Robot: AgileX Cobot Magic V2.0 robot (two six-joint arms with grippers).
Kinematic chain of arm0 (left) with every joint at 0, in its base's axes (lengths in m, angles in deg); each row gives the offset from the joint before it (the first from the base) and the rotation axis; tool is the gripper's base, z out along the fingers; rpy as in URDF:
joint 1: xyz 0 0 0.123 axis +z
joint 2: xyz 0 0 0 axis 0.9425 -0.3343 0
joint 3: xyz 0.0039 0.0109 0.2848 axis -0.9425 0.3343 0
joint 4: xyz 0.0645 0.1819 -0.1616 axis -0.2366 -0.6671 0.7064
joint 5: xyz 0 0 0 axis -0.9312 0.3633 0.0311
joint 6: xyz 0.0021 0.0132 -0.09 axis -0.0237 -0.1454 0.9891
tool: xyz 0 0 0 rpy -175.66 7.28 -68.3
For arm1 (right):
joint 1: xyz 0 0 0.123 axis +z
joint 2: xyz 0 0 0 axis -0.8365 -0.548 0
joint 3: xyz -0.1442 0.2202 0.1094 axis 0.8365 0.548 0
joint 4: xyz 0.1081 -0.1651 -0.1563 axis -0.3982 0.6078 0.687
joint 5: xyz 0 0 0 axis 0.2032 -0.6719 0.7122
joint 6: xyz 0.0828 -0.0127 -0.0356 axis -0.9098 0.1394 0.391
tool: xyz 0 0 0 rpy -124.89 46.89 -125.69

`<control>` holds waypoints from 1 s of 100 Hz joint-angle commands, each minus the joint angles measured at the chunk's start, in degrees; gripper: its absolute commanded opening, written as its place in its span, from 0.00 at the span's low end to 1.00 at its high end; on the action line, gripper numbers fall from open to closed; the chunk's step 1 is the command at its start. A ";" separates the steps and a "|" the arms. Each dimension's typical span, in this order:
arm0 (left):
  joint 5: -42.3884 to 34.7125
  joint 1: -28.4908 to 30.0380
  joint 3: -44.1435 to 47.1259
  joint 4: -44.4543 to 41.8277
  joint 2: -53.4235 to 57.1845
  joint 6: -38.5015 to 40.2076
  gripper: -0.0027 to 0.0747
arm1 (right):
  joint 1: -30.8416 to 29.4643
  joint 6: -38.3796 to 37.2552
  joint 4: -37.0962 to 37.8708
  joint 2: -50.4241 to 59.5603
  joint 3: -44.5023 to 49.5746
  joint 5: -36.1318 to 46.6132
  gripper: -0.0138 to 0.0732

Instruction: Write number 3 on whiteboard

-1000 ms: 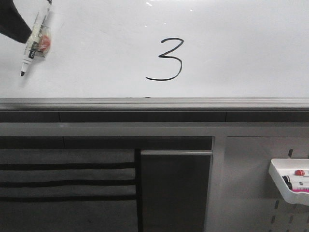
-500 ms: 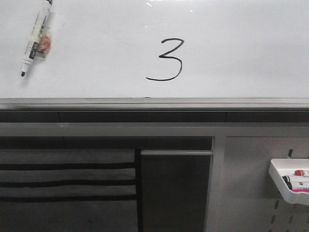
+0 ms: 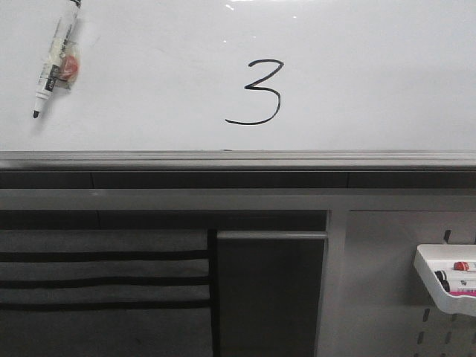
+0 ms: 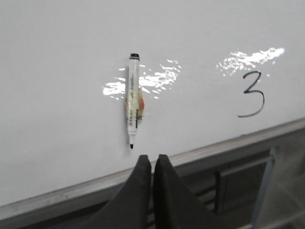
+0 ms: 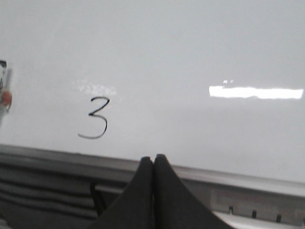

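Backing clear is all we judge the step in hand to call for, since the writing looks complete. Nearest to us in the wrist views, the left gripper (image 4: 152, 164) has its jaws pressed together on nothing, and the right gripper (image 5: 153, 164) is likewise closed and empty; neither shows in the front view. Just beyond the left fingertips, at about 11 o'clock from them, the marker (image 4: 133, 101) clings to the whiteboard (image 3: 387, 82), uncapped, tip pointing down and stopping short of the grey ledge (image 3: 238, 160). In the front view the marker (image 3: 53, 61) sits at the board's 10 o'clock, well apart from the 3 (image 3: 256, 92), which stands near the board's middle, its tail sweeping toward 8 o'clock and ending just above the ledge. Farther off, at 4 o'clock in the front view, a white tray (image 3: 439, 279) on the pegboard holds spare markers.

To finish well, we would keep both arms off the glossy surface, because fresh ink probably smears at a touch. We would pull the left arm straight away from the board, not sideways toward 3 o'clock, where the 3 lies. The marker hangs uncapped; a knock could drop it or streak the board.
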 commanded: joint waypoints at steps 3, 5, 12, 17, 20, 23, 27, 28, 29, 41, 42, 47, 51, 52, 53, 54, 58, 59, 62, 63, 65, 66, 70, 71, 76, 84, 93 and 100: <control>-12.46 0.30 2.79 2.00 1.23 1.04 0.01 | -0.35 -0.17 -0.32 0.60 2.10 14.92 0.09; -13.16 0.30 3.50 2.58 1.23 1.04 0.01 | -0.35 -0.17 -0.32 0.60 2.68 15.79 0.09; -13.63 0.30 5.44 2.90 1.23 1.04 0.01 | -0.35 -0.17 -0.32 0.60 4.09 16.57 0.09; -13.63 0.30 6.69 2.90 1.23 1.04 0.01 | -0.35 -0.17 -0.32 0.60 4.78 16.38 0.09; -13.63 0.30 7.42 2.90 1.23 1.04 0.01 | -0.35 -0.17 -0.32 0.60 5.28 16.37 0.09; -13.63 0.30 8.11 2.90 1.23 1.04 0.01 | -0.35 -0.17 -0.32 0.60 5.56 16.12 0.08; -13.63 0.30 9.08 2.90 1.23 1.04 0.01 | -0.35 -0.17 -0.32 0.60 5.80 16.12 0.08; -13.63 0.30 9.25 2.90 1.23 1.04 0.01 | -0.35 -0.17 -0.32 0.60 5.80 16.02 0.08; -13.63 0.30 9.55 2.90 1.23 1.04 0.01 | -0.35 -0.17 -0.32 0.60 5.80 15.93 0.08; -13.63 0.30 12.07 2.90 1.23 1.04 0.01 | -0.35 -0.17 -0.32 0.60 5.80 15.77 0.08; -13.63 0.30 12.21 2.90 1.23 1.04 0.01 | -0.35 -0.17 -0.32 0.60 5.80 15.77 0.08; -13.63 0.30 13.29 2.90 1.23 1.04 0.01 | -0.35 -0.17 -0.32 0.60 5.80 15.77 0.08; -13.63 0.30 13.88 2.90 1.23 1.04 0.01 | -0.35 -0.17 -0.32 0.60 5.80 15.77 0.08; -13.63 0.30 14.11 2.90 1.36 1.04 0.01 | -0.35 -0.17 -0.32 0.60 5.80 15.77 0.08; -13.63 0.30 14.25 2.90 1.46 1.04 0.01 | -0.35 -0.17 -0.32 0.60 5.80 15.77 0.08; -13.63 0.30 14.56 2.90 1.93 1.04 0.01 | -0.35 -0.17 -0.32 0.60 5.80 15.77 0.08; -13.63 0.30 15.43 2.90 3.60 1.04 0.01 | -0.35 -0.17 -0.32 0.60 5.80 15.68 0.08; -13.63 0.41 15.83 2.90 3.98 1.04 0.01 | -0.35 -0.17 -0.32 0.60 5.80 15.68 0.08; -13.76 1.03 16.74 2.90 6.05 1.04 0.01 | -0.35 -0.17 -0.32 0.60 5.80 15.68 0.08; -13.76 1.18 16.97 2.90 6.47 1.04 0.01 | -0.35 -0.17 -0.32 0.60 5.80 15.68 0.08; -13.87 1.68 17.63 2.54 7.91 1.04 0.01 | -0.35 -0.17 -0.32 0.60 5.80 15.68 0.08; -13.99 2.08 18.09 2.30 8.40 1.04 0.01 | -0.35 -0.17 -0.32 0.60 5.80 15.68 0.08; -14.40 3.09 19.20 0.61 11.45 1.04 0.01 | -0.35 -0.17 -0.32 0.60 5.80 15.68 0.08; -14.38 3.53 19.64 0.34 11.98 1.04 0.01 | -0.35 -0.17 -0.32 0.60 5.80 15.68 0.08; -14.38 5.17 21.21 -0.21 15.66 1.04 0.01 | -0.35 -0.17 -0.32 0.60 5.80 15.68 0.08; -14.38 7.81 23.60 -0.44 21.53 1.04 0.01 | -0.35 -0.17 -0.32 0.60 5.80 15.68 0.08; -14.89 10.41 25.42 -0.17 24.25 1.04 0.01 | -0.35 -0.17 -0.32 0.60 5.80 15.68 0.08; -15.02 11.58 25.94 0.23 23.04 1.04 0.01 | -0.35 -0.17 -0.32 0.60 5.80 15.51 0.08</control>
